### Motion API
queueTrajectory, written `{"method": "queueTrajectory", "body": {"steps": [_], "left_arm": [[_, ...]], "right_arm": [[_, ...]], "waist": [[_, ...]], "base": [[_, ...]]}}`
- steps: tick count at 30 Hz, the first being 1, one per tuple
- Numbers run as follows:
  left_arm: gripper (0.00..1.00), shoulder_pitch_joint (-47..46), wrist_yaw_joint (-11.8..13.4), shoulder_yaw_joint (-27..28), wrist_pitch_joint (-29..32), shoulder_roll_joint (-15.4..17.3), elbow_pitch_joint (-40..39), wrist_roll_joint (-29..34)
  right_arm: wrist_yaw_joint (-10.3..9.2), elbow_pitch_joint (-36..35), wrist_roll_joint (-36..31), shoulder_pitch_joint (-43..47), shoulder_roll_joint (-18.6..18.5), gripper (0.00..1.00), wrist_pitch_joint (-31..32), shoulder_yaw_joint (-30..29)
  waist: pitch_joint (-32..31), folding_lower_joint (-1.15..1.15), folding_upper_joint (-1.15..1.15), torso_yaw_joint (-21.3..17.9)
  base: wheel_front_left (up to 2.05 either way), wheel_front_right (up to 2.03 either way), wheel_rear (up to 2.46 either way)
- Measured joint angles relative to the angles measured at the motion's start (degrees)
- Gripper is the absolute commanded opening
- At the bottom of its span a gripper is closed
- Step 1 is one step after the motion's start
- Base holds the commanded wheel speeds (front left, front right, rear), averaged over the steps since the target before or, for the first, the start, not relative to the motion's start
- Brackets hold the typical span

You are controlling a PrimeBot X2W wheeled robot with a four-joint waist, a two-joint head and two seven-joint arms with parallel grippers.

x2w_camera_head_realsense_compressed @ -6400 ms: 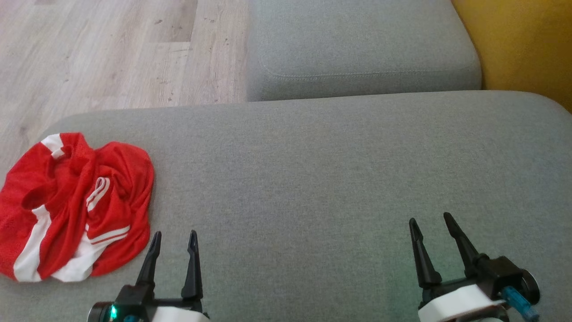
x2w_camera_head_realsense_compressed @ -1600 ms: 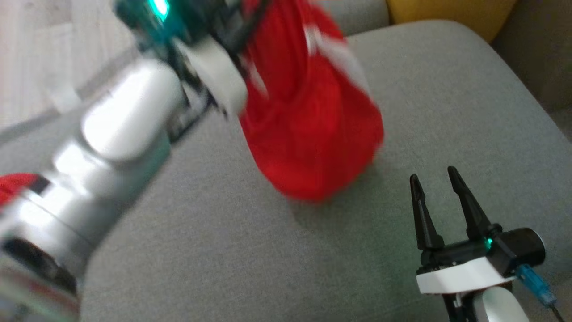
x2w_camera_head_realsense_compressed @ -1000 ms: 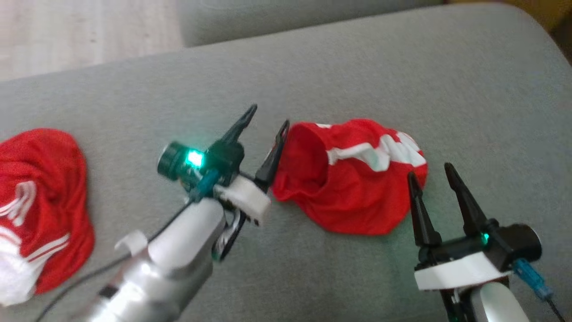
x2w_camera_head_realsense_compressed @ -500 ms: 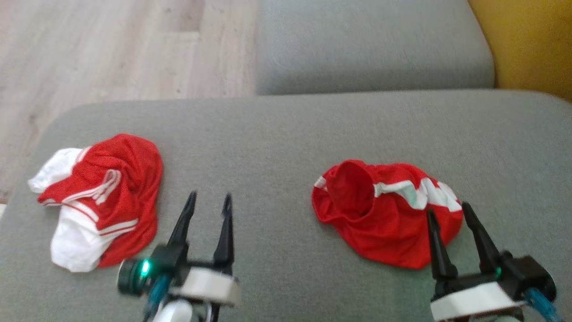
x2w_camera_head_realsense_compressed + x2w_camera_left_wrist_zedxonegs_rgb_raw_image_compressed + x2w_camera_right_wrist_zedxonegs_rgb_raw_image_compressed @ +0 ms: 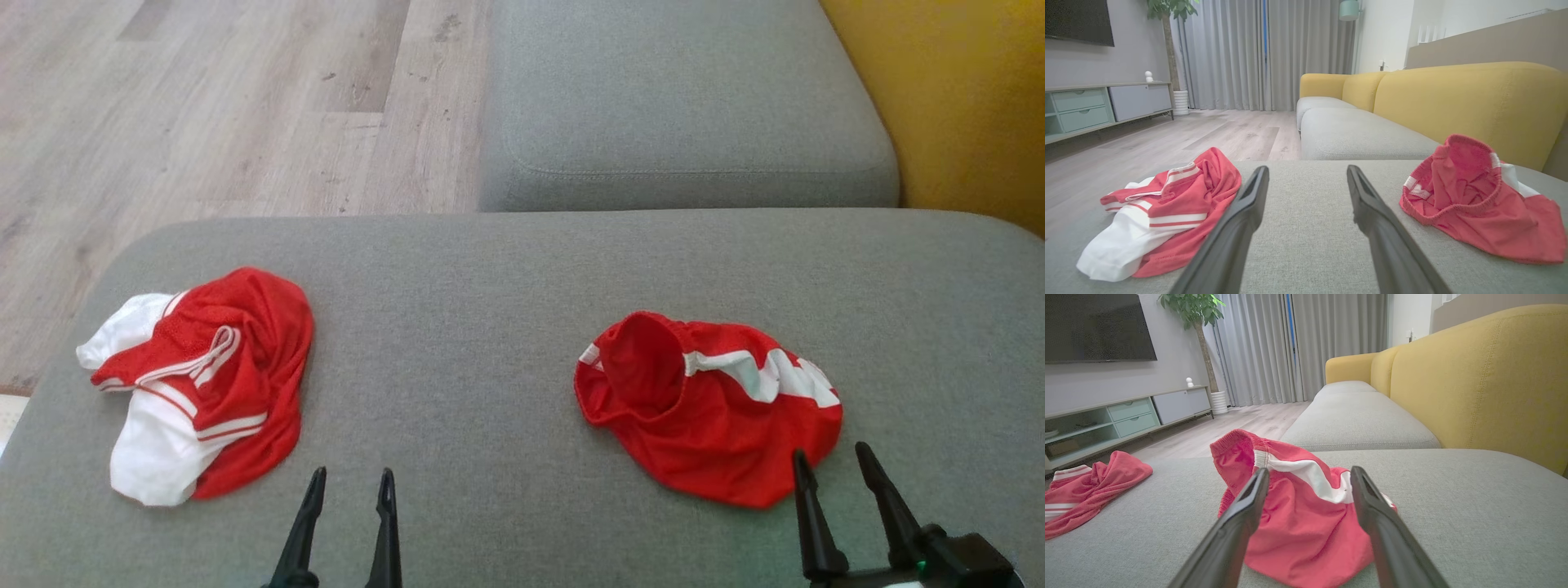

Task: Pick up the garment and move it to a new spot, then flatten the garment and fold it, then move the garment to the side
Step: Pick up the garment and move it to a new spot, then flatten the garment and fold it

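As garment (image 5: 709, 441) lies crumpled on sofa (image 5: 490, 327) | markings: white stripe (image 5: 763, 377)

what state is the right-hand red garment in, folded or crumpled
Crumpled, not folded: the garment lies in a bunched heap on the grey cushion, its waistband gaping open.

The garment (image 5: 718, 425) is smooth red cloth, slightly glossy, on a cushion (image 5: 490, 310) of matt, coarse-woven grey fabric; beyond the cushion, pale wood-grain floor (image 5: 204, 122).
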Motion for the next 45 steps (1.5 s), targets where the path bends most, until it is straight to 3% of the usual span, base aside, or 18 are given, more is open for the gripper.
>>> {"method": "queueTrajectory", "body": {"steps": [4, 9, 25, 31, 34, 38, 45], "left_arm": [[1.00, 0.35, -2.65, 1.68, 0.00, -1.19, 0.19, 2.07], [1.00, 0.35, -3.97, 2.93, 0.00, -1.91, 0.92, 3.16], [1.00, 0.30, -5.64, 5.13, 0.00, -3.39, 3.12, 5.65], [1.00, -0.24, -7.56, 4.65, 0.00, -3.68, 5.91, 4.92], [1.00, -2.92, -9.11, 2.23, 0.00, -3.76, 9.45, 3.31], [1.00, -13.05, -12.94, -8.16, 0.37, -3.93, 14.83, -3.52], [1.00, -27.60, -15.24, -20.05, 6.89, -4.44, 19.92, -16.04]], "right_arm": [[0.00, -0.13, -0.14, -0.04, 0.01, 1.00, 0.00, -0.01], [0.00, -0.12, -0.15, -0.10, 0.01, 1.00, 0.00, 0.01], [0.00, -0.05, -0.15, -0.14, 0.02, 1.00, 0.00, 0.05], [0.00, -0.14, -0.23, -0.28, 0.02, 1.00, 0.00, 0.19], [0.00, -0.43, -0.88, -0.46, 0.02, 1.00, 0.00, 0.31], [0.00, -0.92, -1.76, -1.85, 0.02, 1.00, 0.00, 1.43], [0.00, -1.68, -1.76, -5.17, 0.01, 1.00, 0.00, 4.17]], "waist": [[0.03, 0.01, 0.00, -0.34], [0.01, 0.01, 0.00, -0.32], [-0.14, 0.01, 0.00, -0.18], [0.71, 0.01, 0.00, -0.66], [1.76, 0.01, 0.00, -1.33], [3.82, 0.01, 0.00, -3.25], [7.34, 0.02, 0.00, -7.55]], "base": [[0.00, 0.00, 0.00], [0.00, 0.00, 0.00], [0.00, 0.00, 0.00], [0.00, 0.00, 0.00], [0.00, 0.00, 0.00], [0.00, 0.00, 0.00], [0.00, 0.00, 0.00]]}}
